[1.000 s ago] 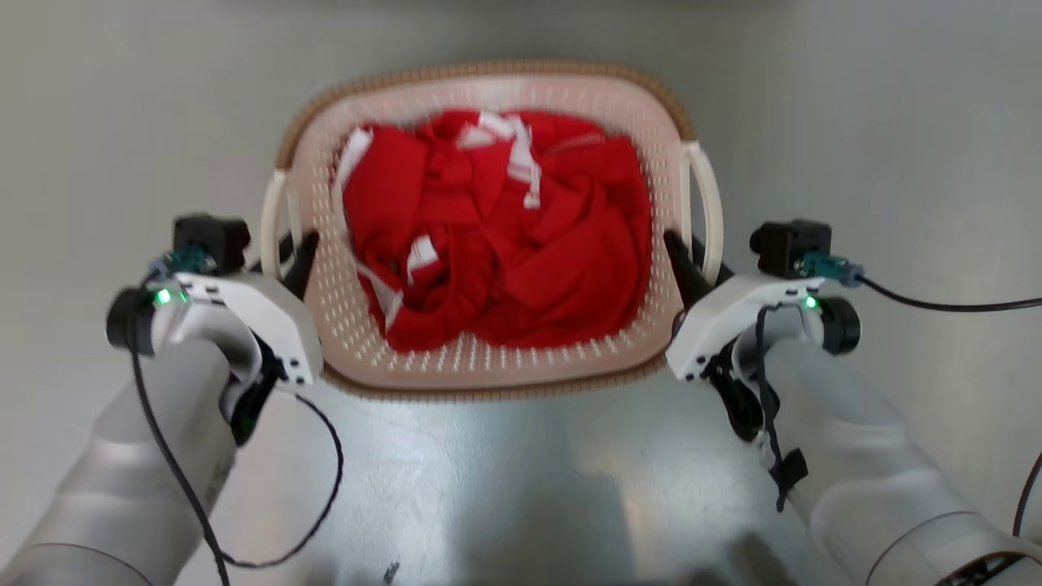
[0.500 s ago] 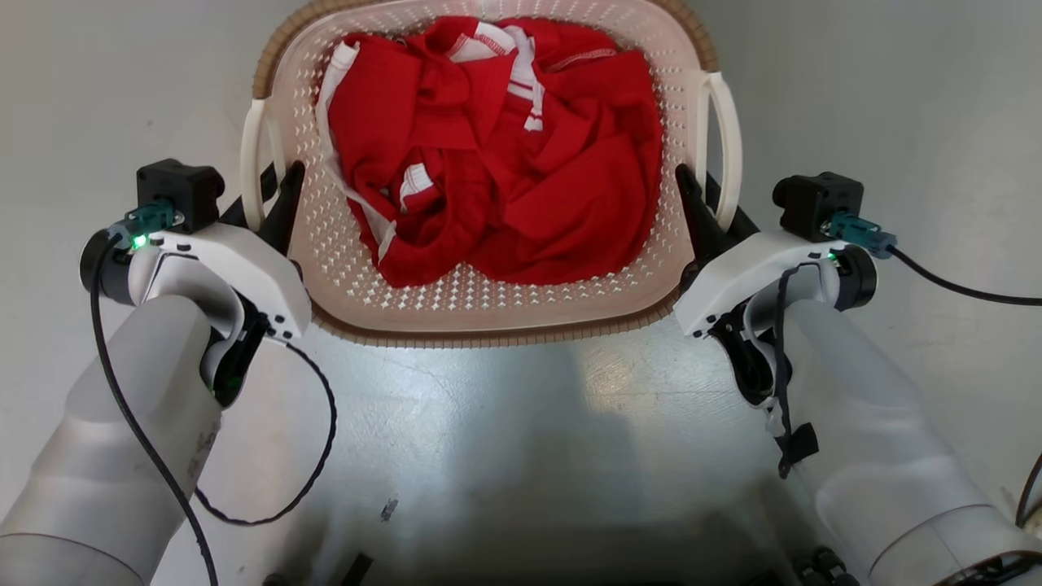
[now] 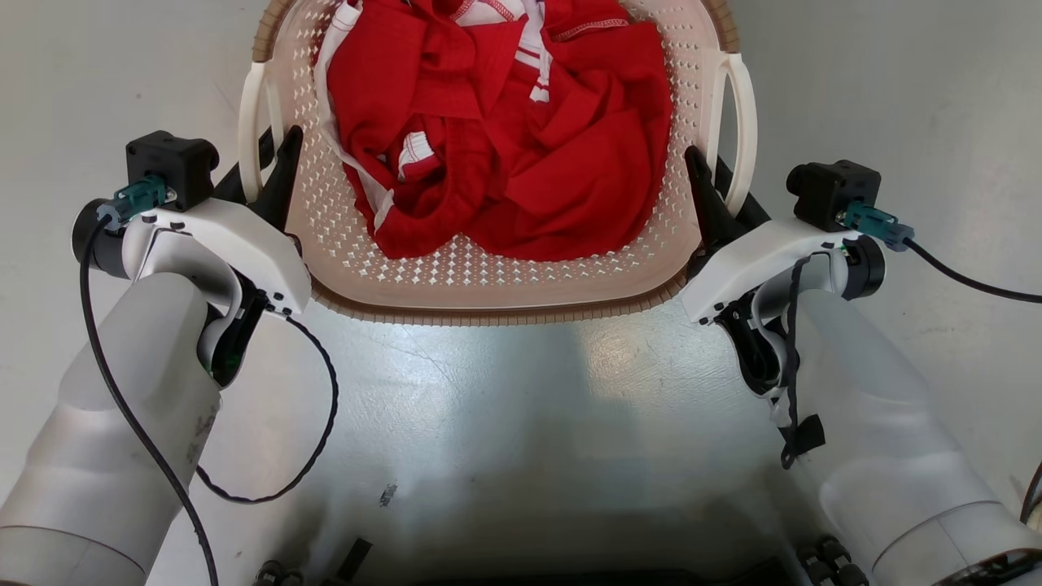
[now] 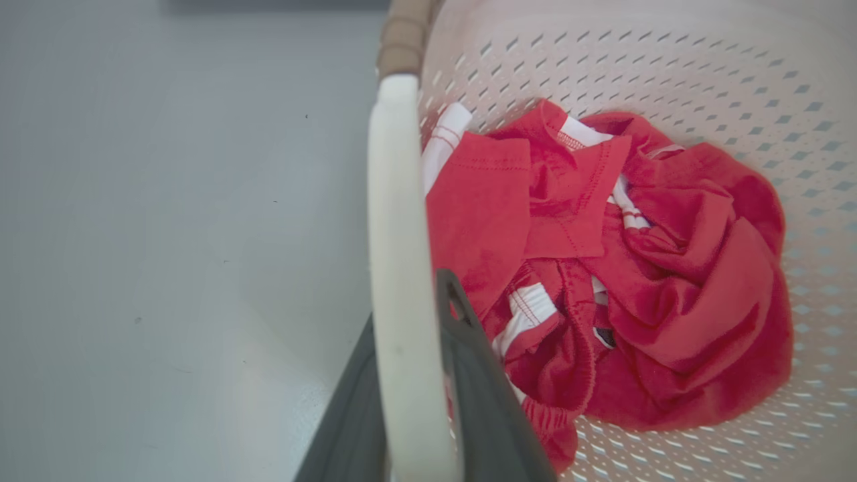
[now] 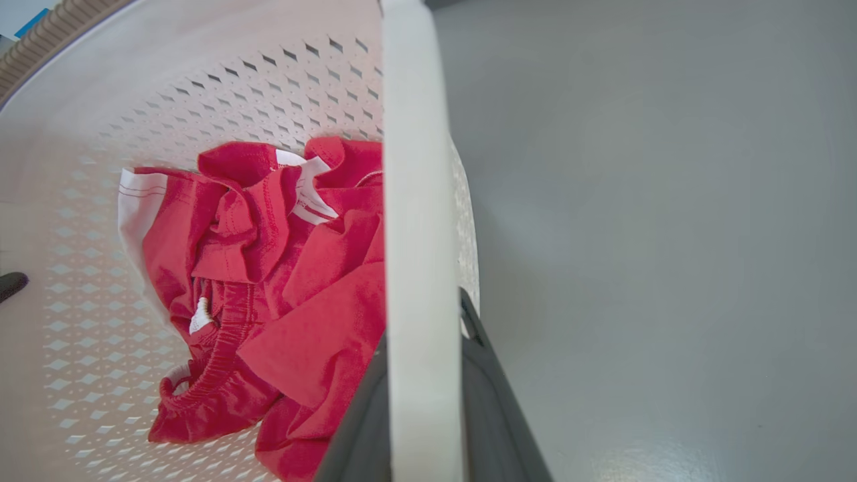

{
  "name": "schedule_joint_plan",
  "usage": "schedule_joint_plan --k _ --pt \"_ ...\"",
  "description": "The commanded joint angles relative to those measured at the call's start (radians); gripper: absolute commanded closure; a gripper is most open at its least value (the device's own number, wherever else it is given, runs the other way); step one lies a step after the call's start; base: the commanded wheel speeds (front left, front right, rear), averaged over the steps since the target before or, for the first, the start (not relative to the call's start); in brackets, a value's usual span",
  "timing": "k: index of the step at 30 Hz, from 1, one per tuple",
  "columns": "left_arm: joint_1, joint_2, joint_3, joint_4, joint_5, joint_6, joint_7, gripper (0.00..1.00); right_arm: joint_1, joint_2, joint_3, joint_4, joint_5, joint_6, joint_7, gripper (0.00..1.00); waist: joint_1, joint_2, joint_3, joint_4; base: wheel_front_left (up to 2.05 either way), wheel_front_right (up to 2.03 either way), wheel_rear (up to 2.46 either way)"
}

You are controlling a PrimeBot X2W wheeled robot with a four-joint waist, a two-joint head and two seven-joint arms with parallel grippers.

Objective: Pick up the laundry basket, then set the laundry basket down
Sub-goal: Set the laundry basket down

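Left gripper (image 3: 262, 167) is clamped on the laundry basket (image 3: 488, 303) by its left handle (image 3: 247, 122). In the left wrist view you can see that gripper (image 4: 408, 314) with one dark finger on each side of the white handle bar (image 4: 395, 201), pinched right up against it. It's the same on the other side: the right gripper (image 3: 720, 183) is closed around the right handle (image 3: 745, 106), and the right wrist view shows that gripper (image 5: 422, 328) straddling the white handle strip (image 5: 412, 167), inner finger toward the perforated wall and outer finger toward the floor side.

So the basket hangs between the two grippers, straight ahead of the robot, with its near brown rim facing the body and its far end cut off by the top of the head view. Can't honestly tell if the bottom is touching the floor (image 3: 488, 423) or is just above it.

Inside is a crumpled pile of red clothes (image 3: 521, 146) with white trim, sitting mostly in the middle and toward the left wall. One piece has an elastic waistband, so maybe shorts.

Both pale forearms angle in from the bottom corners. A black cable (image 3: 313, 456) loops off the left wrist, and another cable (image 3: 961, 281) runs off to the right from the right wrist camera. The floor is glossy grey with a few scuffs.
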Motion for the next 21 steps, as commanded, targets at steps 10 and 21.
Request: schedule_joint_plan --k 10,21 --pt "0.012 0.067 0.037 -0.012 0.020 -0.007 -0.006 1.00 0.055 -0.004 0.005 -0.005 -0.001 0.008 -0.011 1.00 -0.0001 0.0000 0.007 -0.009 0.00 0.00 0.00" --pt "0.008 0.061 0.030 -0.006 0.014 -0.007 -0.006 1.00 0.050 -0.004 0.005 0.005 0.001 0.008 -0.011 1.00 -0.0001 0.0000 0.013 -0.004 0.00 0.00 0.00"
